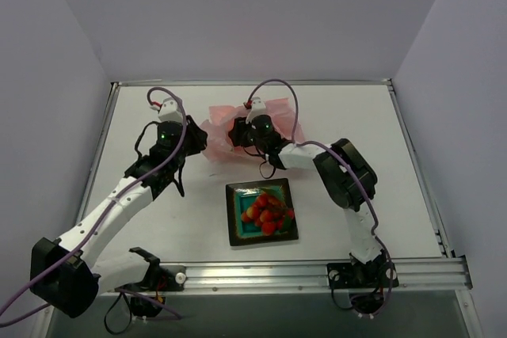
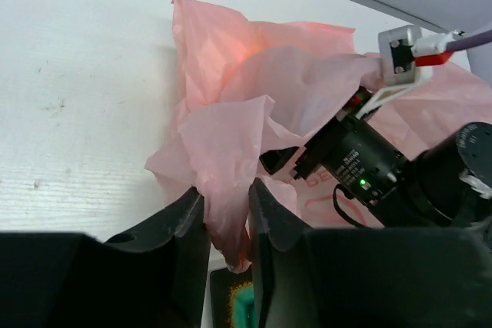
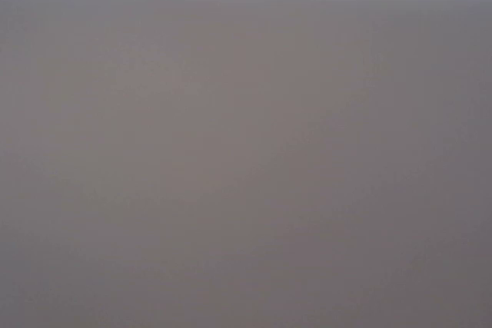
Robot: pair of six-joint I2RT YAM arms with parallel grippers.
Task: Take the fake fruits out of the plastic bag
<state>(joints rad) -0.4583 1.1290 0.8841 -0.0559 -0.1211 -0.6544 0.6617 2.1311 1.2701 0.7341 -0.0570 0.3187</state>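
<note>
The pink plastic bag (image 1: 220,116) lies crumpled at the back middle of the table and also shows in the left wrist view (image 2: 254,74). My left gripper (image 2: 228,213) is shut on a bunched fold at the bag's near-left edge; in the top view the left gripper (image 1: 196,143) sits at the bag's left side. My right gripper (image 1: 235,134) reaches into the bag from the right, and its fingers are hidden by plastic. The right wrist view is a blank pinkish-grey blur. Red strawberry-like fruits (image 1: 271,208) and an orange piece (image 1: 252,213) lie in the teal dish (image 1: 235,235).
The dish stands in front of the bag, between the two arms, and a corner of the dish (image 2: 241,309) shows under my left fingers. The right arm's body (image 2: 369,167) crosses over the bag. Raised rails edge the table (image 1: 372,195).
</note>
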